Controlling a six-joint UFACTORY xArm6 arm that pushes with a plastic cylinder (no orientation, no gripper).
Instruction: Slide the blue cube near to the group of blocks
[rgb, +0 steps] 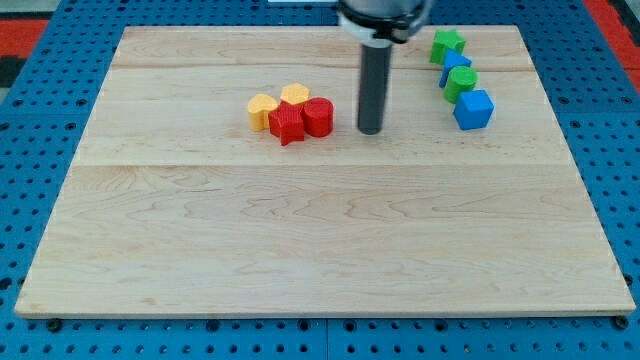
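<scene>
Block, board and rod colours

Blue cube (473, 109); second blue block (455, 65), shape unclear; green star (447, 44); green cylinder (461, 82). Red star (287, 124), red cylinder (318, 117), two yellow blocks (262, 109) (295, 94). Pale wooden board (320, 240), light grain, faint plank seams. Dark grey rod, my tip (370, 131). Blue pegboard (40, 60) with a dot grid of holes; red patches at top corners.

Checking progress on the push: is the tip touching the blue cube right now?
No: my tip stands apart from the blue cube, on bare board between it and the red cylinder.
</scene>
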